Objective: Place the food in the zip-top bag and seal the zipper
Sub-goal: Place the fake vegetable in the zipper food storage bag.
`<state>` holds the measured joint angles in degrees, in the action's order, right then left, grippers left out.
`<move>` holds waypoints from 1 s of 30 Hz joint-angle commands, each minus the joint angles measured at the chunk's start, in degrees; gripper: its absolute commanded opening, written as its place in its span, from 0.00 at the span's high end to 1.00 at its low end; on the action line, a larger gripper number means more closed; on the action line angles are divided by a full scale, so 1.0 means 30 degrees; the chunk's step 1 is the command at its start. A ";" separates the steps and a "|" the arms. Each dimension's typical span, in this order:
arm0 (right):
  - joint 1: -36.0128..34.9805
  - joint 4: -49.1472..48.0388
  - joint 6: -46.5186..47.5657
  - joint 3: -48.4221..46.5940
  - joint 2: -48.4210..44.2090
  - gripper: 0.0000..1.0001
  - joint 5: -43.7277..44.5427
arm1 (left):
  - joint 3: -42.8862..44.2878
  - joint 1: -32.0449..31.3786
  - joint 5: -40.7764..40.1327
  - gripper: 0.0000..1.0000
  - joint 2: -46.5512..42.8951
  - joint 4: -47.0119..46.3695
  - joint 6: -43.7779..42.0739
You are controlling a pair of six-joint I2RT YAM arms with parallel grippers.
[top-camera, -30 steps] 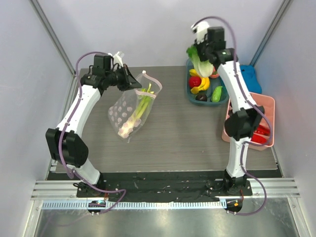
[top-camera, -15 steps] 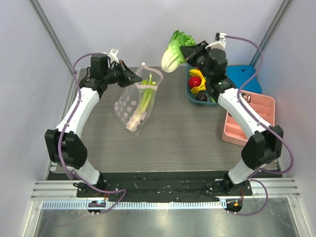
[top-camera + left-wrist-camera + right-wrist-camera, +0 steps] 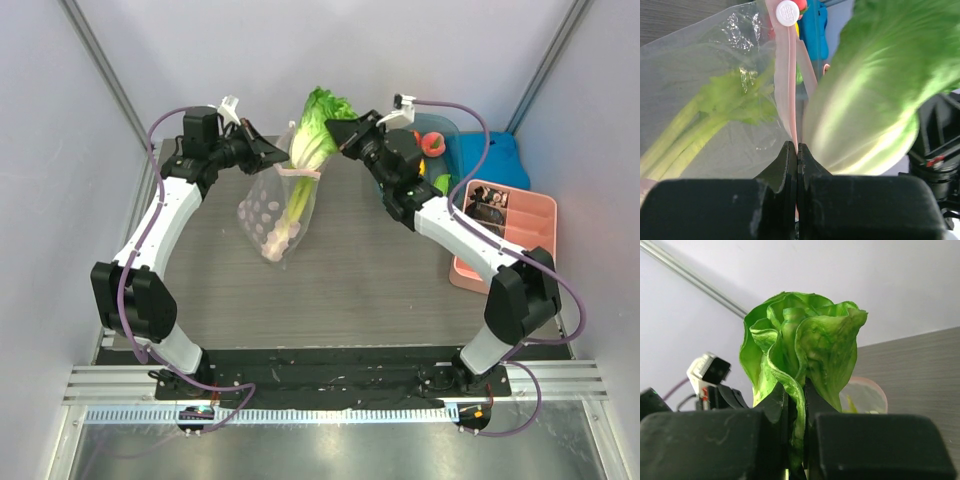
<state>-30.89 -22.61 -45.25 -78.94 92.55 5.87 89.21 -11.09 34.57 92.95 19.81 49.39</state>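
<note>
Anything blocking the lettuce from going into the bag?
Nothing visible. The right gripper holds the lettuce right at the mouth of the bag, which the left gripper holds up by the zipper strip. The celery stalk already inside may crowd it.

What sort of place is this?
Probably a robot lab cell, not a kitchen: a left arm and right arm bolted to a metal rail, blank walls around the table, toy lettuce.
</note>
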 commanded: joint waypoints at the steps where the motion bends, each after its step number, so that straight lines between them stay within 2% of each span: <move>1: -0.0599 -0.2072 0.0904 0.0850 0.0028 0.99 0.0417 | 0.0235 0.0094 0.0284 1.00 -0.0455 -0.1506 0.0296; 9: -0.1508 -0.2775 0.2810 0.2083 0.0554 0.99 0.0856 | 0.0059 0.0094 0.0402 1.00 -0.0484 -0.1917 0.0647; 16: -0.1742 -0.2453 0.0380 0.1324 0.0672 0.99 0.1880 | -0.0029 0.0065 0.0256 1.00 -0.0484 -0.2268 0.0999; 20: -0.1888 -0.2599 0.0231 0.0649 0.0614 0.99 0.1854 | -0.0117 0.0065 0.0138 1.00 -0.0484 -0.2356 0.1349; 22: -0.2209 -0.2890 0.1655 0.0997 0.0555 0.99 0.0457 | -0.0176 0.0036 0.0167 1.00 -0.0455 -0.2648 0.1584; 25: -0.3644 -0.4296 0.4150 0.2695 0.0204 0.99 0.0154 | -0.0088 -0.0111 0.0226 1.00 -0.0338 -0.3000 0.1848; 30: -0.3764 -0.4650 0.4741 0.3897 0.0613 0.96 0.1119 | -0.0204 -0.0140 0.0196 1.00 -0.0512 -0.3352 0.2053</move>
<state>-39.92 -31.75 -35.03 -69.38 94.85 10.50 88.53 -10.81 34.02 92.95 16.99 53.74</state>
